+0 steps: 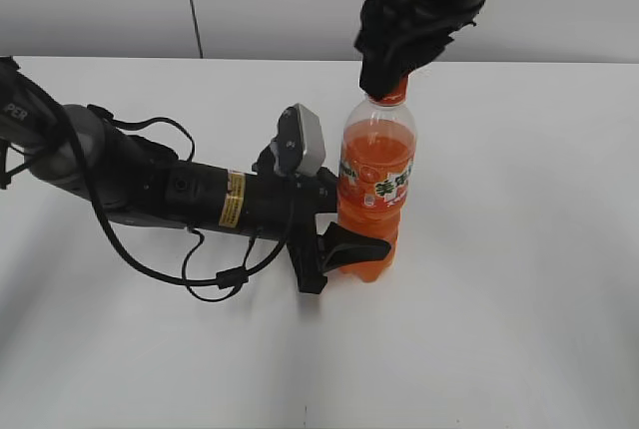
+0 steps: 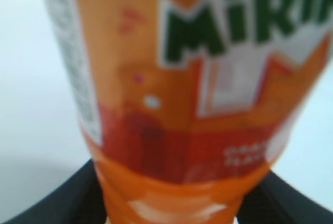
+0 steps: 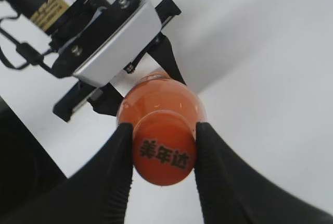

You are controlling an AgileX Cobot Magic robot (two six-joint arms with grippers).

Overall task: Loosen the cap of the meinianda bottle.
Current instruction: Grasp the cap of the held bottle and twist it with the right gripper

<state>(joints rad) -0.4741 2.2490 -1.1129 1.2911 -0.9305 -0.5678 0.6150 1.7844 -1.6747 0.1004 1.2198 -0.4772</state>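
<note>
The meinianda bottle (image 1: pixel 376 190) stands upright on the white table, full of orange drink, with a green, white and orange label. My left gripper (image 1: pixel 344 247) is shut on its lower body; in the left wrist view the bottle (image 2: pixel 182 104) fills the frame between the two black fingers (image 2: pixel 171 203). My right gripper (image 1: pixel 384 72) comes down from above and is shut on the orange cap (image 3: pixel 164 153), one black finger on each side (image 3: pixel 163 153). The cap top shows dark printed characters. In the exterior view the cap is mostly hidden by the gripper.
The left arm (image 1: pixel 190 195) lies low across the table's left half, with a looping black cable (image 1: pixel 215 274) in front of it. The white tabletop (image 1: pixel 519 279) stretches to the right and front of the bottle. A pale wall stands behind.
</note>
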